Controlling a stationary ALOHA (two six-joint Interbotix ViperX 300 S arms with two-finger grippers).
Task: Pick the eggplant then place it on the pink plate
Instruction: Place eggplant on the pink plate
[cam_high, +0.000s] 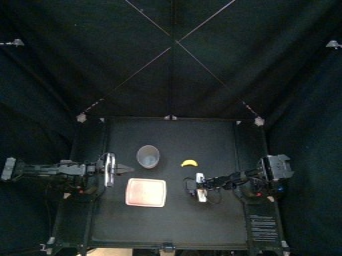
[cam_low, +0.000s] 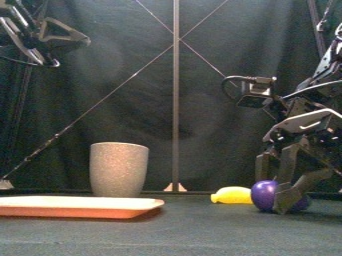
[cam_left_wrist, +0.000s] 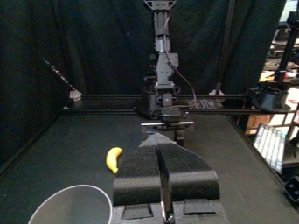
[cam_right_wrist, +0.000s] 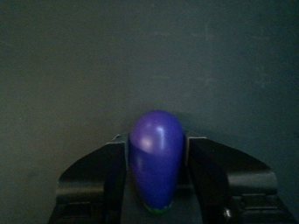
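The purple eggplant (cam_low: 274, 194) sits between the jaws of my right gripper (cam_low: 286, 192), low over the table at the front right. In the right wrist view both jaws press the eggplant (cam_right_wrist: 156, 150) on its sides. From above, the right gripper (cam_high: 201, 187) is to the right of the pink plate (cam_high: 146, 192), apart from it. The pink plate (cam_low: 80, 207) lies flat at the front left with nothing on it. My left gripper (cam_high: 112, 168) rests shut at the table's left side.
A tall grey speckled cup (cam_low: 119, 168) stands behind the plate, left of centre. A yellow banana (cam_low: 233, 196) lies just left of the eggplant, between the cup (cam_high: 148, 155) and my right arm. The left wrist view shows the banana (cam_left_wrist: 114, 157) and the cup's rim (cam_left_wrist: 70, 206).
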